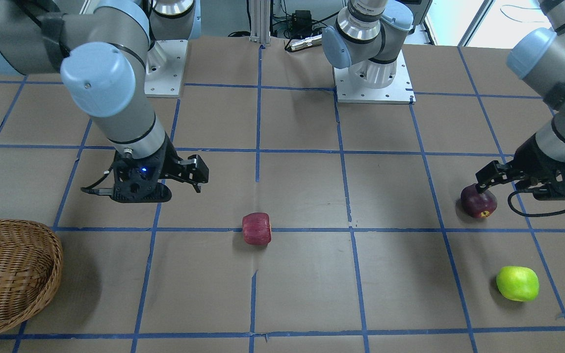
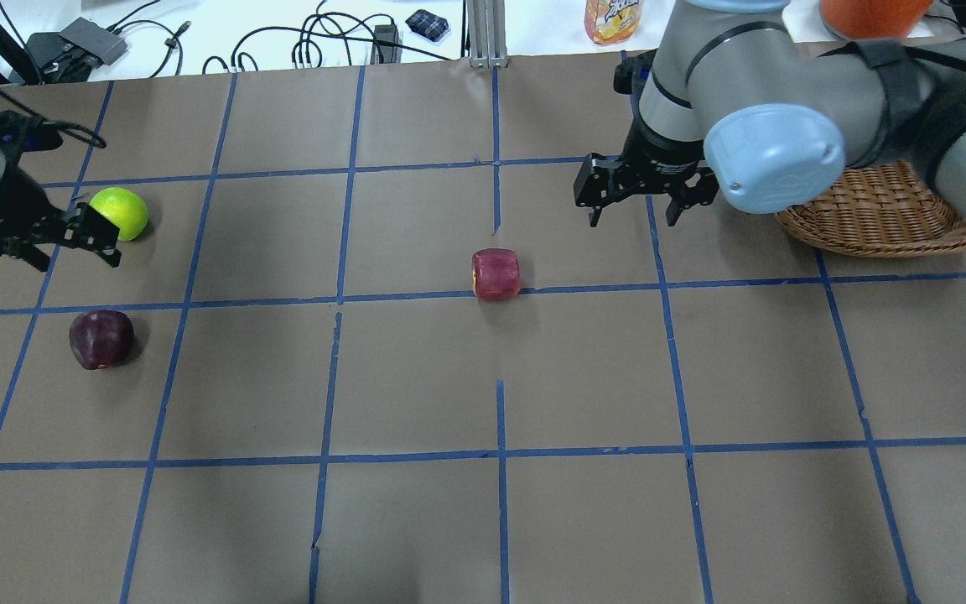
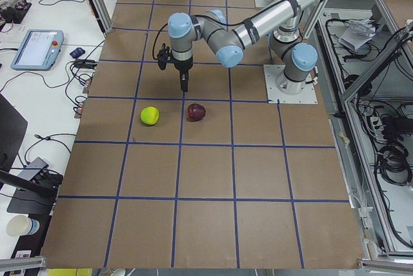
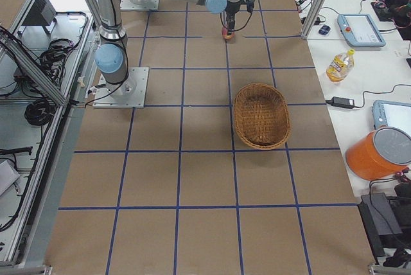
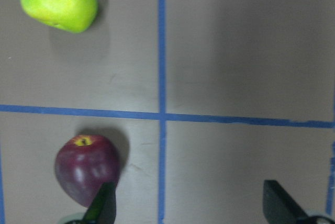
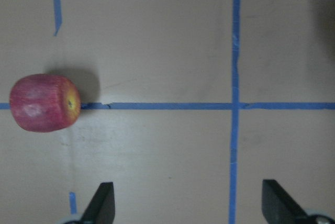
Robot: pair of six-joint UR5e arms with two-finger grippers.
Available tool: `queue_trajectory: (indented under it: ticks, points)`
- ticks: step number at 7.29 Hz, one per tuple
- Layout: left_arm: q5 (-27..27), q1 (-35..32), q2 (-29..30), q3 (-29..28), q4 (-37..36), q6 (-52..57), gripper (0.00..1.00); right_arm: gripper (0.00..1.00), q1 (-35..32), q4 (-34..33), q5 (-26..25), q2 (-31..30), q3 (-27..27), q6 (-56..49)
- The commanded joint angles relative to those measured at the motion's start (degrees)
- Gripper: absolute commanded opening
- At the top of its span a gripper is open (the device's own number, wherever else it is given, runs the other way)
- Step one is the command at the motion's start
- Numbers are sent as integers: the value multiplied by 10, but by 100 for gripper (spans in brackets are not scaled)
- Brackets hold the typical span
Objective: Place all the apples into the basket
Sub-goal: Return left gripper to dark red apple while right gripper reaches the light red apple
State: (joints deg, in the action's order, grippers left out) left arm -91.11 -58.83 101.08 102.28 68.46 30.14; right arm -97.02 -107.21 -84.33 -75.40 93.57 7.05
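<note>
Hovering my left tool (image 5: 189, 208), spread wide and empty, over the bench (image 2: 416, 377), I am seeing the maroon apple (image 5: 86, 169) sitting off to one side of its gap rather than centred. I am judging that I should be sliding sideways to centre it before dropping and closing. Farther out the green apple (image 5: 58, 1) is waiting. My right tool (image 6: 188, 203) is hanging spread and empty too, the red apple (image 6: 44, 102) lying off to its side, and the wicker basket (image 2: 869, 222) beyond is holding no apple.
</note>
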Motion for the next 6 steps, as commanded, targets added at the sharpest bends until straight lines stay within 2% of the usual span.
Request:
queue_trajectory:
  ticks: [1, 4, 6]
  points:
    - [-6, 43, 50, 1, -22, 82, 100, 100, -41, -5, 12, 85, -56, 24]
    - [-5, 44, 96, 10, -23, 93, 100, 100, -68, -34, 14, 135, -72, 41]
    - [0, 45, 100, 13, -15, 96, 100, 100, -77, -47, 46, 154, -73, 60]
